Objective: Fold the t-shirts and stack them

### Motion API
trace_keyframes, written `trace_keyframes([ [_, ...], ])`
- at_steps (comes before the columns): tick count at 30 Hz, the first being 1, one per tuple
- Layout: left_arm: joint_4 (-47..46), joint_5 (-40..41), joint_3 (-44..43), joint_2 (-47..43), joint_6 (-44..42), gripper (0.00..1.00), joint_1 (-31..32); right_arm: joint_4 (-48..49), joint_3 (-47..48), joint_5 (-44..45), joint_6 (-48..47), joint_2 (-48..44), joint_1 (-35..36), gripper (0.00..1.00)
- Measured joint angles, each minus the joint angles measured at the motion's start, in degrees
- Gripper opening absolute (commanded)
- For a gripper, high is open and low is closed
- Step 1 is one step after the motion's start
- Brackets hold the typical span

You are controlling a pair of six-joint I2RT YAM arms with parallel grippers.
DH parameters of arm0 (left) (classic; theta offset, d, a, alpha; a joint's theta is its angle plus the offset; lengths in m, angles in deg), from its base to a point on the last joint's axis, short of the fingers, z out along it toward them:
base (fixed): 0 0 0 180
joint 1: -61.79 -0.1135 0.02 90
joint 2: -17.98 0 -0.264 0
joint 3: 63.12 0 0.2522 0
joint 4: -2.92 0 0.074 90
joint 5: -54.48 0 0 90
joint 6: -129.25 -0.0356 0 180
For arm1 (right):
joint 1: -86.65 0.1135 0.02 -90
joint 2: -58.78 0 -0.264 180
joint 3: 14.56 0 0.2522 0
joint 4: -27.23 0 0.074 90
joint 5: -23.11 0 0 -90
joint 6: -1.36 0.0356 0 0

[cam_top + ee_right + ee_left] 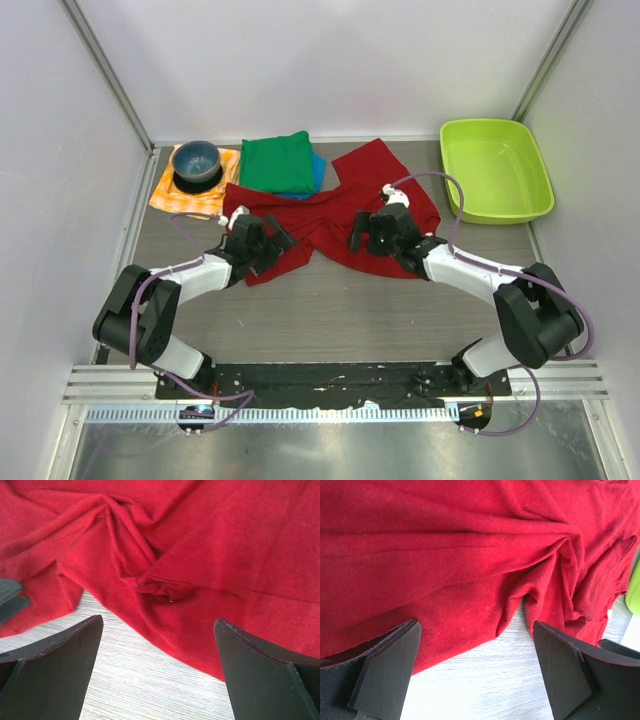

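The dark red t-shirt [325,215] lies crumpled across the middle of the table. It fills the left wrist view [460,555] and the right wrist view [210,545]. The green t-shirt [277,162] lies folded on the blue t-shirt [317,172] at the back. My left gripper [281,240] is open and empty over the red shirt's near left edge. My right gripper [357,233] is open and empty over its near middle edge. Bare table shows between both pairs of fingers.
A blue bowl [196,161] sits on an orange-and-white checked cloth [190,193] at the back left. A lime green tub [497,168] stands at the back right. Grey walls close in the table on three sides.
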Motion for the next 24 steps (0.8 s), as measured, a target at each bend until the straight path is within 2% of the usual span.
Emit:
trace_keyframes([
  [15, -3.8, 0.6, 0.2, 1.7, -1.1, 1.00, 0.2, -3.3, -10.0, 3.5, 3.6, -2.6, -5.1, 1.00],
  [24, 0.2, 2.1, 7.8, -8.7, -3.7, 1.00, 0.2, -6.8, -9.7, 6.1, 5.4, -2.7, -5.8, 1.00],
])
